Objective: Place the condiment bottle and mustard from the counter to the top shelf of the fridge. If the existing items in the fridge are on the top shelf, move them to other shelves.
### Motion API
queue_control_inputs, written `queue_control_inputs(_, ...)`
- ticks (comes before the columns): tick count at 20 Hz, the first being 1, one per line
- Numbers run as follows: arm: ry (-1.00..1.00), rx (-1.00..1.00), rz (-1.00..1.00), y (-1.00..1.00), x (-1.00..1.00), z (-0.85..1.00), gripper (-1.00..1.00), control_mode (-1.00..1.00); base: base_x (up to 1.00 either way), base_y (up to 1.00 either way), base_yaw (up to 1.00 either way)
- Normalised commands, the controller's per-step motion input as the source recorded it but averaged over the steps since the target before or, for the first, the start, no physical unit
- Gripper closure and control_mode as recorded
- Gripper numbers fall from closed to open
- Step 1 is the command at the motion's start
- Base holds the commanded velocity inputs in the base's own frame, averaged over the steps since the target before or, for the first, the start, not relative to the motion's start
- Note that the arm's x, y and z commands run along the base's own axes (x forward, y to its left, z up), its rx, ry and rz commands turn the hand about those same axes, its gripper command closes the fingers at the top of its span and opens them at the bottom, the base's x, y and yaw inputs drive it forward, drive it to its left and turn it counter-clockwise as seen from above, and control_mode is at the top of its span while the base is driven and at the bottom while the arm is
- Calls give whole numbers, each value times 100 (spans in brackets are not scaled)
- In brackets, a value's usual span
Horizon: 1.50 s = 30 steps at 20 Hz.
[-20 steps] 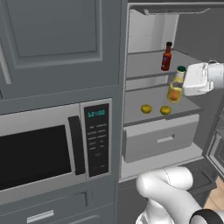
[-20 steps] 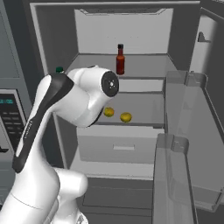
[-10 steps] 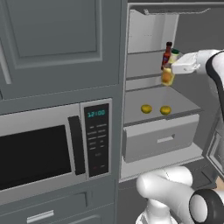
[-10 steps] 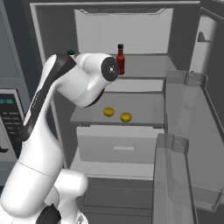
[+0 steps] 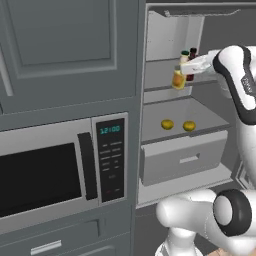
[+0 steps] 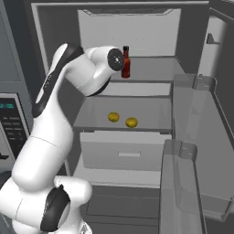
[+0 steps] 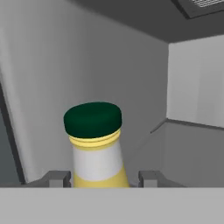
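- Mustard (image 7: 95,148) clamped between my gripper's (image 5: 181,75) fingers (image 7: 57,178), upright, held at the front of the fridge's (image 6: 59,27) top shelf (image 6: 155,68).
- Condiment bottle (image 6: 125,62) stands on that shelf just behind it.
- Two lemons (image 5: 167,124) on the shelf below, well apart from the bottles.

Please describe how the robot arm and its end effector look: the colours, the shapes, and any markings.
The arm is made of glossy white, rounded segments with dark grey to black joint caps, and a dark band runs along its upper link. No loose cables are visible. The end effector has two small, blocky grey fingers. A faint marking sits on the forearm, too small to read.
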Motion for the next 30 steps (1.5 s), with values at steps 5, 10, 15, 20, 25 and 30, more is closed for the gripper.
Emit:
queue_control_inputs(5,0,0,0,8,69,-13,100,-100,0,0,0)
queue_control_inputs(10,0,0,0,1,46,-39,100,-100,0,0,0)
queue_control_inputs(15,-2,0,-3,14,50,-11,100,-100,0,0,0)
queue_control_inputs(20,-2,0,-4,14,47,8,100,-100,0,0,0)
queue_control_inputs(25,0,0,-1,5,41,-28,100,-100,0,0,0)
queue_control_inputs(30,-1,0,0,0,38,-30,100,-100,0,0,0)
